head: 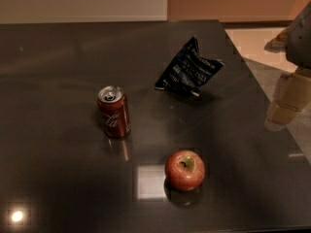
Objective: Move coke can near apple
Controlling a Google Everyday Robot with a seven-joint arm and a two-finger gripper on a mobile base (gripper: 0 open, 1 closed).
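Observation:
The coke can (114,111) stands upright on the dark table (58,81), left of centre, with its silver top showing. The apple (185,170) sits in front of it and to the right, stem up, about a can's height away. My gripper (284,106) hangs at the right edge of the view, over the table's right side, well away from both the can and the apple.
A dark blue foil snack bag (188,68) lies crumpled behind the can and apple, toward the back right. The table's right edge (265,93) runs diagonally near my gripper, with light floor beyond it.

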